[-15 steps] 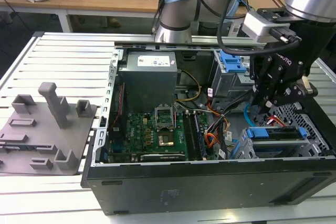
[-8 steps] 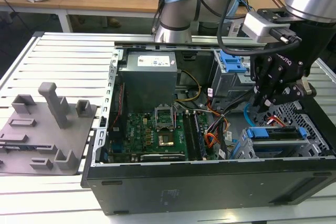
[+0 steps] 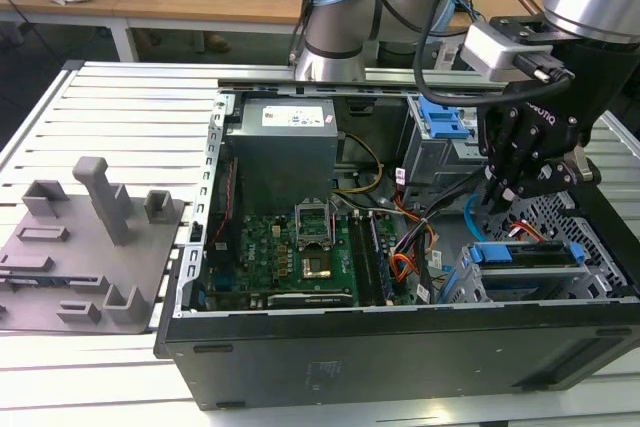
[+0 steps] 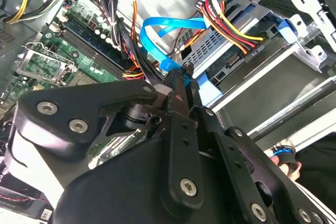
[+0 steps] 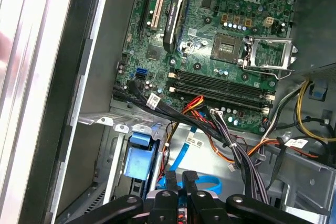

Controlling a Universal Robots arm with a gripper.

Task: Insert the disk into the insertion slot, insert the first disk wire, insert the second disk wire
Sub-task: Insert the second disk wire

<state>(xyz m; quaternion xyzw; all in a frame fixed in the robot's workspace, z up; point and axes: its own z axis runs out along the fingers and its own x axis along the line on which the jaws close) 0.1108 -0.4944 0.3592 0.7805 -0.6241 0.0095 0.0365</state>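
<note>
The disk point(image 3: 525, 255), silver in a bright blue carrier, lies inside the insertion slot point(image 3: 565, 209), a perforated grey cage at the case's corner on the exterior view's right. A red, yellow and black wire point(image 4: 231, 27) ends in a black plug point(image 4: 255, 51) at the disk's point(image 4: 212, 45) rear edge. My gripper point(image 3: 500, 197) hangs just above the cage. In the second wrist view the gripper point(image 4: 185, 80) is shut on the end of a flat blue wire point(image 4: 157, 30), close beside the disk's rear edge. The first wrist view has the gripper point(image 5: 180, 179) with the blue wire point(image 5: 210, 184) looping past it.
The open computer case holds a green motherboard point(image 3: 290, 247), a grey power supply point(image 3: 285, 147) and a taller cage with a blue latch point(image 3: 440, 122). Loose cable bundles point(image 5: 231, 140) run beside the gripper. A grey fixture plate point(image 3: 90, 247) lies on the table at the exterior view's left.
</note>
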